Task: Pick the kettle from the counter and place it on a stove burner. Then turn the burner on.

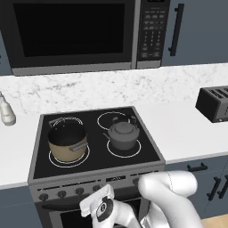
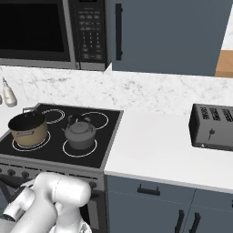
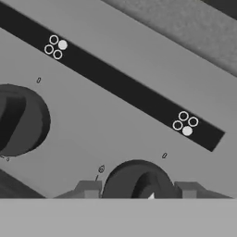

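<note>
The dark grey kettle [image 1: 122,135] [image 2: 80,134] stands upright on the front right stove burner [image 1: 135,152] [image 2: 73,152] of the black cooktop, its disc black. The white counter [image 1: 187,129] [image 2: 154,145] runs to the right of the stove. Low in front of the stove's control panel, my gripper [image 3: 138,189] points at the knobs. In the hand view its two fingertips [image 3: 88,189] sit tight against both sides of a round dark knob [image 3: 139,178]. A second knob [image 3: 21,120] lies to the left.
A tan pot [image 1: 67,141] [image 2: 28,129] occupies the front left burner. A black toaster [image 1: 216,103] [image 2: 214,126] sits on the counter at right, a small shaker [image 1: 6,111] at left. Microwave [image 1: 71,33] and cabinets hang above. Burner-marker icons [image 3: 185,123] show on the panel's black strip.
</note>
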Robot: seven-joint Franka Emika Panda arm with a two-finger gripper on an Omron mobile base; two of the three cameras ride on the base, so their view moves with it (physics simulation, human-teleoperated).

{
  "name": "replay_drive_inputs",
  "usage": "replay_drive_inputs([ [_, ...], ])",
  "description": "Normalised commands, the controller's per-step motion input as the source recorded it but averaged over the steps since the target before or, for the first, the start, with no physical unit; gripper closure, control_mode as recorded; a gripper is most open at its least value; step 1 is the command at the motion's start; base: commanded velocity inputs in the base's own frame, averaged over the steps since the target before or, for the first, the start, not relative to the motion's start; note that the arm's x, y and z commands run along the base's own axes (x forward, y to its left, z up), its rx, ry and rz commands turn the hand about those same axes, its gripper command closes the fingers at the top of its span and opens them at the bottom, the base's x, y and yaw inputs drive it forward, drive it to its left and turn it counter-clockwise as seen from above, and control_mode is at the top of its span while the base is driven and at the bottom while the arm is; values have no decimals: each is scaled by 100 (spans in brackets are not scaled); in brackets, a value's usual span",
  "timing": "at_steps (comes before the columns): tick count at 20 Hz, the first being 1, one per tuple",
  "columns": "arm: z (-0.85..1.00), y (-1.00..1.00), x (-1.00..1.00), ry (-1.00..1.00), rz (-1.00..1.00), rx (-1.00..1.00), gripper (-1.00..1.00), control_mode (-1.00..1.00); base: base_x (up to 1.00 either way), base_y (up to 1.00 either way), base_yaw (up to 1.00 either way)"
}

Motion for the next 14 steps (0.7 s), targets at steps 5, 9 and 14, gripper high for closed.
replay_drive_inputs([
  [5,23,58,-8,-11,31,-63,100,-100,0,0,0],
  [9,28,69,-13,-14,26,-72,100,-100,0,0,0],
  [14,16,73,-24,-27,20,-75,100,-100,0,0,0],
])
